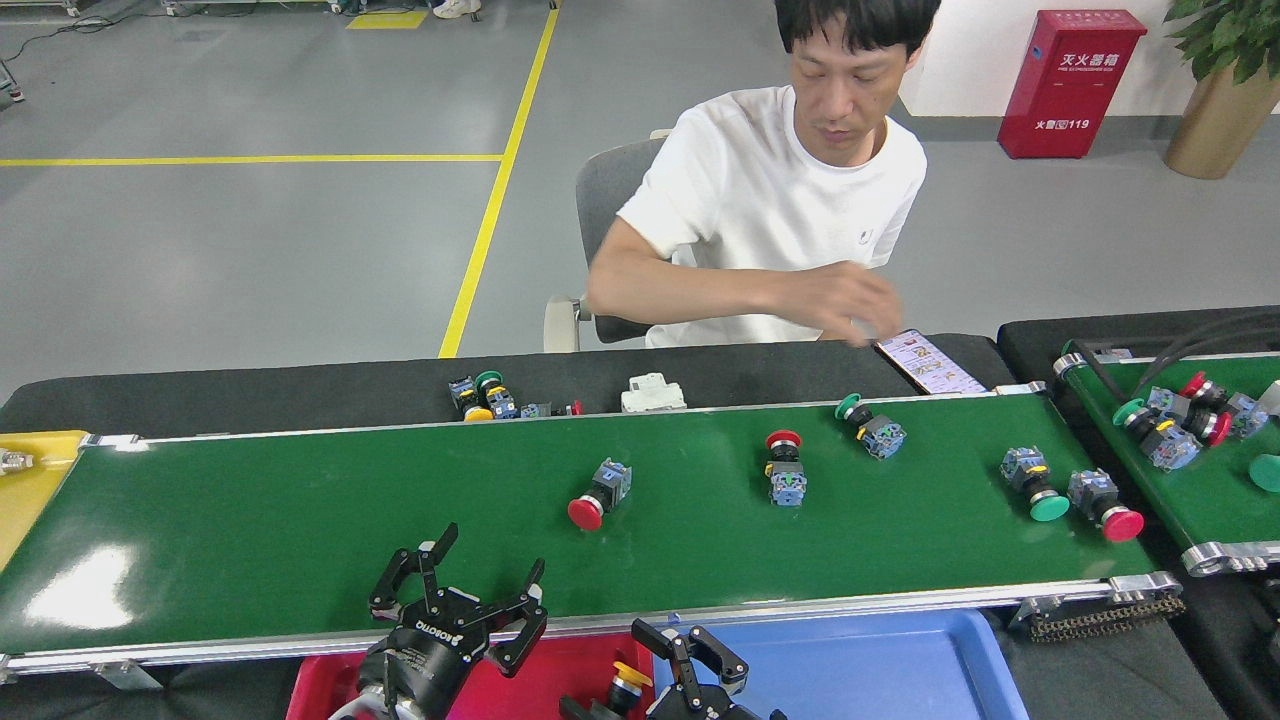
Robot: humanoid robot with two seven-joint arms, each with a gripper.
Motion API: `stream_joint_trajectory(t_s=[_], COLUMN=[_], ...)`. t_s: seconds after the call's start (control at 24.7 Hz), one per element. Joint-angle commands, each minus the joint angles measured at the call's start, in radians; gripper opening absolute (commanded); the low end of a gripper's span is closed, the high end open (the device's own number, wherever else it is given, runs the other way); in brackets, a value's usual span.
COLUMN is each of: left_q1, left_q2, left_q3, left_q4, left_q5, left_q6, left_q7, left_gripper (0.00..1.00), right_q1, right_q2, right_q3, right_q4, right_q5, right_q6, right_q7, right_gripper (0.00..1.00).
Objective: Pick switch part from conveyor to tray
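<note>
The conveyor [300,520] carries several switch parts: a red-capped one [598,492] at mid-belt, another red-capped one [785,465], a green-capped one [868,425], and a green [1035,487] and red [1105,505] pair at the right end. Below the near rail lies the red tray [540,672]. My left gripper [480,575] is open over the near rail, above the tray, holding nothing. My right gripper [680,650] is cut off by the bottom edge. A yellow-capped switch part [628,680] sits against its left side, over the tray's right end. Whether the fingers hold it is unclear.
A blue bin [880,660] adjoins the tray on the right, and a yellow bin [30,490] sits at the belt's left end. A second belt [1210,490] at right carries more switches. A seated person's hand [850,300] hovers near a phone [930,362]. Loose parts [490,395] lie behind the belt.
</note>
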Motion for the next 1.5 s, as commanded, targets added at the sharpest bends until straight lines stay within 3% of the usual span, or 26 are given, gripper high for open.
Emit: stream_joint_trajectory(t_s=[0.0, 0.2, 0.32, 0.41, 0.53, 0.65, 0.73, 0.81, 0.85, 0.97, 1.05, 1.26, 1.46], left_q1=[-0.012, -0.055, -0.119, -0.155, -0.208, -0.248, -0.279, -0.316, -0.322, -0.325, -0.323, -0.3, -0.087], left_q2=[-0.002, -0.013, -0.019, -0.019, -0.018, -0.016, -0.014, -0.013, -0.008, 0.001, 0.001, -0.002, 0.035], left_q3=[-0.002, -0.005, -0.002, 0.002, 0.005, 0.002, -0.005, -0.002, -0.002, -0.004, 0.005, 0.01, 0.009], left_q4=[0.0, 0.063, 0.129, 0.163, 0.227, 0.28, 0.326, 0.376, 0.385, 0.384, 0.382, 0.332, 0.031], left_q5=[-0.003, -0.037, -0.038, -0.038, -0.038, -0.038, -0.038, -0.035, -0.035, -0.029, -0.026, 0.012, 0.026], left_q6=[0.008, 0.019, 0.022, 0.022, 0.022, 0.022, 0.021, 0.016, 0.016, -0.006, -0.027, -0.027, -0.042], left_q7=[0.002, 0.002, 0.0, -0.003, -0.011, -0.011, -0.011, 0.0, 0.003, 0.002, 0.003, 0.011, 0.029], left_gripper=[1.0, 1.0, 1.0, 1.0, 1.0, 0.99, 0.84, 0.69, 0.47, 0.1, 0.06, 0.05, 0.07], right_q1=[-0.017, -0.017, -0.017, -0.009, 0.061, 0.097, 0.078, 0.011, -0.027, -0.164, -0.271, -0.471, -0.606], right_q2=[0.005, 0.01, 0.002, -0.016, -0.094, -0.107, -0.1, -0.088, -0.076, -0.062, -0.054, -0.002, 0.053], right_q3=[-0.026, -0.287, -0.417, -0.442, -0.454, -0.452, -0.449, -0.393, -0.348, -0.252, -0.196, -0.163, -0.132], right_q4=[-0.012, -0.03, -0.035, -0.041, -0.084, -0.096, -0.089, -0.05, -0.014, 0.131, 0.253, 0.526, 0.711], right_q5=[-0.003, -0.003, -0.002, 0.001, 0.003, 0.006, 0.012, 0.03, 0.047, 0.072, 0.07, 0.067, 0.064], right_q6=[0.007, 0.008, 0.1, 0.166, 0.22, 0.223, 0.24, 0.28, 0.3, 0.393, 0.444, 0.455, 0.459], right_q7=[-0.005, -0.006, -0.008, -0.011, -0.052, -0.077, -0.067, -0.048, -0.037, -0.031, -0.031, -0.032, -0.04], right_gripper=[0.98, 0.98, 0.97, 0.97, 0.97, 0.97, 0.97, 0.97, 0.97, 0.97, 0.97, 0.97, 0.97])
